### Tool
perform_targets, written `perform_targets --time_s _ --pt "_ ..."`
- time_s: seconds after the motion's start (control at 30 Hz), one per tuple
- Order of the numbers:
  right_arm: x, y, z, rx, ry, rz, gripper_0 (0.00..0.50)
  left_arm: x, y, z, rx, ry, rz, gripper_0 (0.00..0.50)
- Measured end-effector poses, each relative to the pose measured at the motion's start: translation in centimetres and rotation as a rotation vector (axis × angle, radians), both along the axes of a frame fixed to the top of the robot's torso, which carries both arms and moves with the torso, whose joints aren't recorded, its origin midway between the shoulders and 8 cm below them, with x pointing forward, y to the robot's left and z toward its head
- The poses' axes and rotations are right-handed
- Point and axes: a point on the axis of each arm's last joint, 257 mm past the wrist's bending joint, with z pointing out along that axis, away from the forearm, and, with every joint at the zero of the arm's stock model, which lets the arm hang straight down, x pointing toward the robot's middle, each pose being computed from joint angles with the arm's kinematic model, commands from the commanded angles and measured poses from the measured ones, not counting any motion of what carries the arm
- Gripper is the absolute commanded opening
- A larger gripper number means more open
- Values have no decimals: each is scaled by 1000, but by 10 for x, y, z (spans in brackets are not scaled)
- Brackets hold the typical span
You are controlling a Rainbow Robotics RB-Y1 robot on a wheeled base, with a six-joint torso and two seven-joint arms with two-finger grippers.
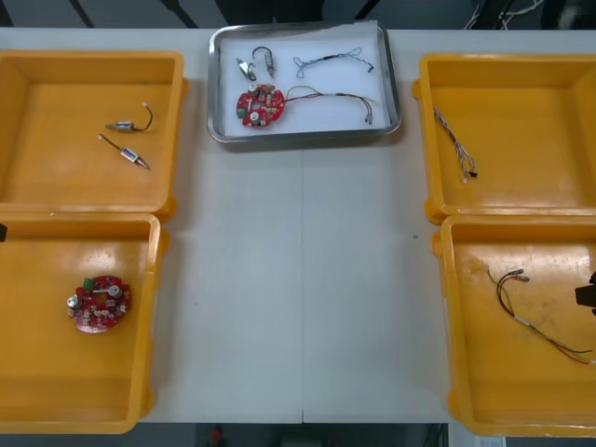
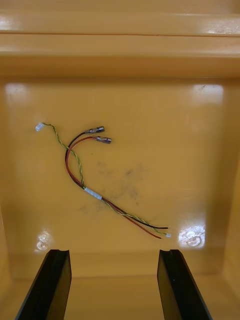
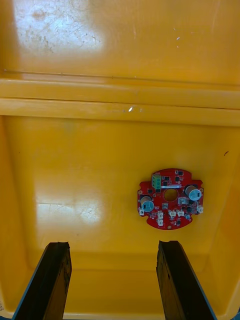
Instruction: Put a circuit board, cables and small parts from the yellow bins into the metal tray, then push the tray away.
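The light tabletop (image 1: 298,279) is bare across its middle, with a thin seam running from the near edge towards the metal tray (image 1: 300,136). The tray sits at the middle of the far edge and is white inside. In it lie a red circuit board (image 1: 260,105), two small metal parts (image 1: 247,68) beside each other behind the board, a thin twisted cable (image 1: 331,63) towards the tray's far right corner, and a longer coloured cable (image 1: 340,99) reaching from the board to the tray's right side.

Two yellow bins stand along each side edge of the tabletop. The far left bin (image 1: 56,186) holds two more wired metal parts (image 1: 128,124), a little apart. The near left bin (image 1: 56,372) holds a second circuit board (image 1: 100,303). The left gripper (image 3: 112,247) hangs above this bin, fingers spread and grasping nothing, with the board ahead of them and off towards one finger.

The far right bin (image 1: 531,177) holds a dark cable (image 1: 456,144) near its left wall. The near right bin (image 1: 494,372) holds a red, black and yellow cable (image 2: 95,192). The right gripper (image 2: 114,255) hangs over it, released, with the cable lying just ahead of its fingers and untouched.

Beyond the far edge there is a dark floor (image 1: 140,11), with pale cords (image 1: 507,11) near the far right corner.
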Motion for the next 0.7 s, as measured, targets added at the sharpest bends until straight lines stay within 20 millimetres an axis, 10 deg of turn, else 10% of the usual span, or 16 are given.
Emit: perform_targets --time_s 0.7 --pt "0 0 0 0 0 0 500 0 0 0 0 0 0 500"
